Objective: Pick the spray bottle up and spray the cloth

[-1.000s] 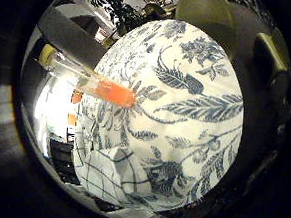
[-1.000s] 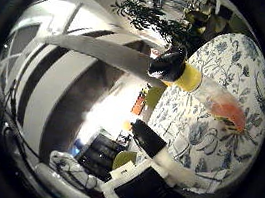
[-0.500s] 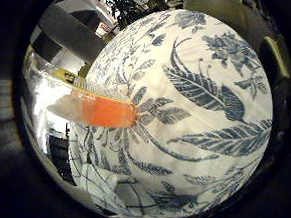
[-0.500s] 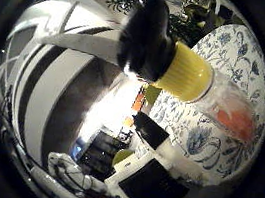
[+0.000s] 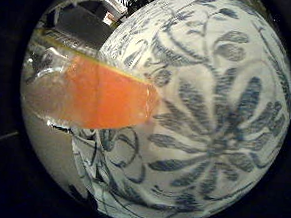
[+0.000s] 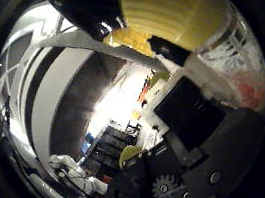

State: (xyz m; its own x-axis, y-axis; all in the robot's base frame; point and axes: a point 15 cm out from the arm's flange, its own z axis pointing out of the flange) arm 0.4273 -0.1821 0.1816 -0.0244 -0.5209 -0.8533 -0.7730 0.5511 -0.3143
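- Close against the palm, the spray bottle (image 5: 101, 98) fills much of both views: its clear body with orange liquid lies across the blue-and-white floral cloth (image 5: 219, 124), and its ribbed yellow collar and black spray head sit right by the thumb side
- Beneath the bottle, the cloth covers nearly everything the little-finger view takes in; whether the bottle touches it or hangs just above cannot be told
- Judged from this, the step in hand is closing the grasp on the bottle, with the spraying not yet begun
- To do it well, the fingers should wrap the body below the collar, leaving the black head free to be pressed, and the nozzle should face the cloth before any squeeze
- Beside the collar, black and white parts of the hand (image 6: 202, 140) reach in close to the bottle; they look to be curling toward it, yet a full hold is not visible, so I cannot tell its state
- Beyond the cloth lies a dim room with pale walls
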